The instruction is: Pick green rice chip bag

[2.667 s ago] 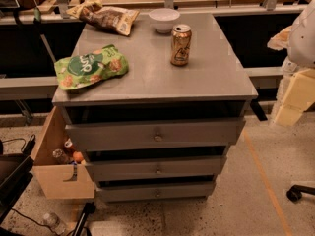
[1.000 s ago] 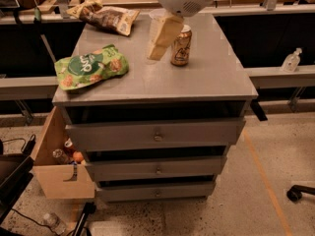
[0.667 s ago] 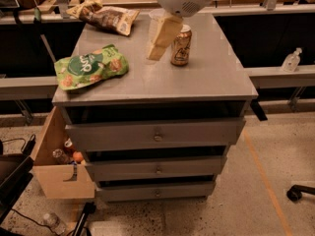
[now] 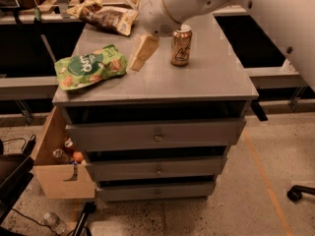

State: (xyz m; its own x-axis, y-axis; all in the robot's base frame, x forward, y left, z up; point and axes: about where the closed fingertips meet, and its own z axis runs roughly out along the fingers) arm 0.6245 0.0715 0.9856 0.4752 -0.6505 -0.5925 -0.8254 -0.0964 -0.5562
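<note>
The green rice chip bag (image 4: 91, 67) lies flat on the left side of the grey cabinet top (image 4: 206, 77), near its front left corner. It is bright green with a dark round logo and orange chip pictures. My gripper (image 4: 137, 62) hangs from the big white arm (image 4: 172, 4) and points down and left. It hovers just to the right of the bag and does not touch it. Nothing shows in the gripper.
A gold drink can (image 4: 181, 45) stands right of the gripper. A brown and tan snack bag (image 4: 106, 16) lies at the back left. The cabinet has several drawers (image 4: 157, 136). A wooden box (image 4: 61, 166) with bottles stands on the floor at left. A chair wheel (image 4: 298, 193) is at right.
The arm has swung in from the right and moved left over the cabinet top. The gripper has gone from beside the can to beside the green bag. The white bowl is now hidden.
</note>
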